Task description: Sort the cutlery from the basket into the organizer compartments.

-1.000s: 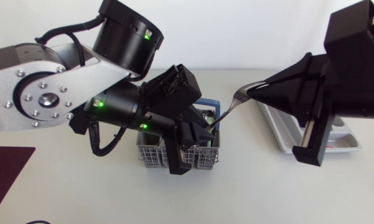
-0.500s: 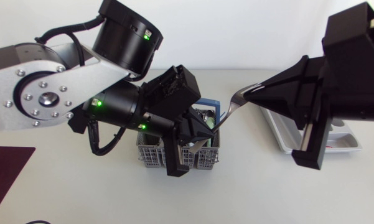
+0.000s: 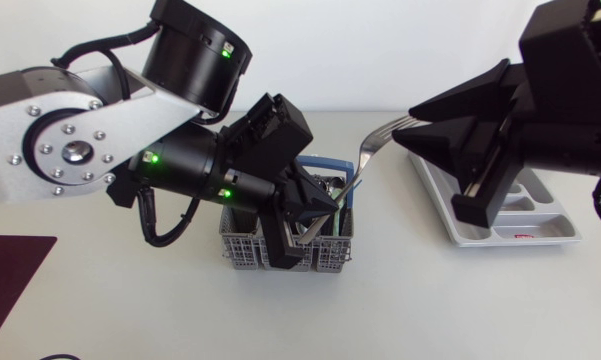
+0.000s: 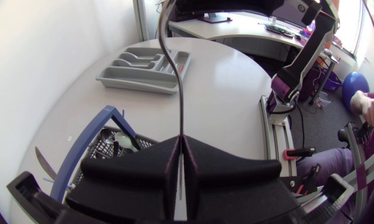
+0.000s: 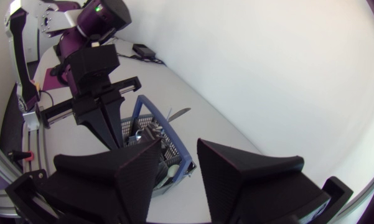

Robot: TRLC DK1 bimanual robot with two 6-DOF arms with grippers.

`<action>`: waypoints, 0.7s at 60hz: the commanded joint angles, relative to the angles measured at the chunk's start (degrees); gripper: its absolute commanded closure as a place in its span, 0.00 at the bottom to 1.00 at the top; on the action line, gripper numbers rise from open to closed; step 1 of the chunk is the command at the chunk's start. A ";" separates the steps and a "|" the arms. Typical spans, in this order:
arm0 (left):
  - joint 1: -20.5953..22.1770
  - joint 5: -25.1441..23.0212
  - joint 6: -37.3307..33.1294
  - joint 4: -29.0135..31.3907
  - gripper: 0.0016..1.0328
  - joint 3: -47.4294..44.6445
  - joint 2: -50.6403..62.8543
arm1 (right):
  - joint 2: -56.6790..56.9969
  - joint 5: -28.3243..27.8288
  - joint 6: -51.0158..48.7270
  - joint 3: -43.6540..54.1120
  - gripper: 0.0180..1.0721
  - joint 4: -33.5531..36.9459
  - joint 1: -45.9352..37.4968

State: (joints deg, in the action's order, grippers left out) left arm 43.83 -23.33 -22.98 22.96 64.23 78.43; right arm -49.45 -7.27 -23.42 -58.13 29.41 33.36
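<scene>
Above the basket, the left claw pinches a fork by its handle, with the tines raised beside the spread right claw. This looks like a handover. Next the right claw must pull back empty and the left claw carry the fork away from the basket to the organizer.

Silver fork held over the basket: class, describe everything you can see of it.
The slim, shiny silver metal fork has a curved neck, its tines pointing away from the grey mesh cutlery basket. It hangs tilted above the basket. The left claw is shut on its handle from both sides. Its tines lie near the open right claw; contact is unclear.
</scene>
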 commanded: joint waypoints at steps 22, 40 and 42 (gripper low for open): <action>-1.73 6.63 11.47 -7.14 0.97 3.62 2.78 | -3.81 -2.31 15.77 1.53 0.35 -3.31 -3.75; -1.73 11.38 15.51 -9.43 0.97 6.35 4.45 | -13.04 -7.41 22.54 -3.83 0.36 -4.36 -3.92; -1.73 11.64 15.78 -9.51 0.97 6.44 4.54 | -13.74 -7.76 23.07 -4.27 0.38 -4.97 -3.92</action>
State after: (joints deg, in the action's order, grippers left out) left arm 42.06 -12.43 -9.30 14.57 67.96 81.82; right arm -61.30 -13.98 -3.38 -59.83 25.89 29.23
